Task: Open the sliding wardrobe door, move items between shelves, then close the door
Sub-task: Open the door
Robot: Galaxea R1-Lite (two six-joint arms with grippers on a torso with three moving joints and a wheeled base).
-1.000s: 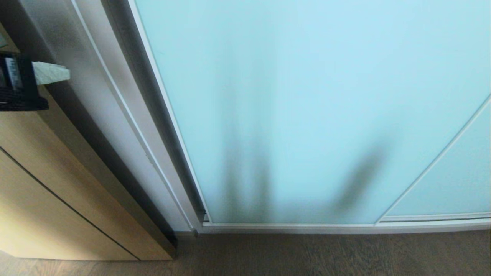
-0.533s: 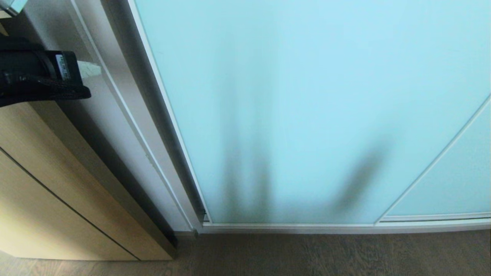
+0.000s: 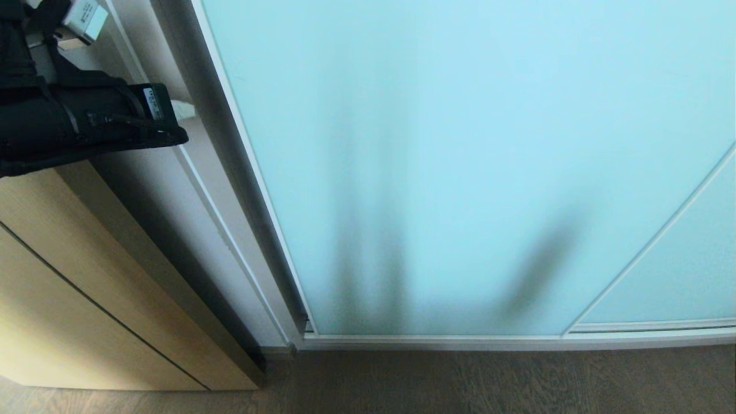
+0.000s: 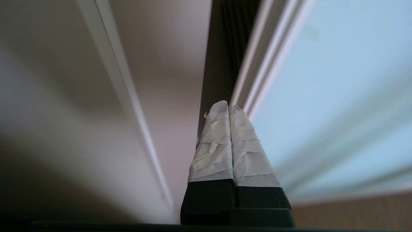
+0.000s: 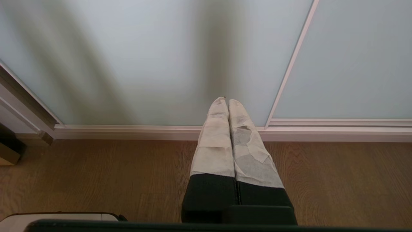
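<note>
Left gripper (image 3: 183, 109) clenched, empty, advanced from 9 toward 10 o'clock since a second ago, now nearing left edge of sliding wardrobe door (image 3: 460, 161). Door shut, filling centre. Opening push likely imminent. Right gripper (image 5: 228, 102) clenched, parked low.

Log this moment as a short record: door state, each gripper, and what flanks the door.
door: sliding wardrobe door, frosted aqua glass, shut; nothing behind it can be made out
left gripper: shut, empty, tips at the dark gap beside the door's left frame edge
right gripper: shut, empty, low over the floor, pointing at the door's bottom rail
left of door: light wood cabinet
</note>
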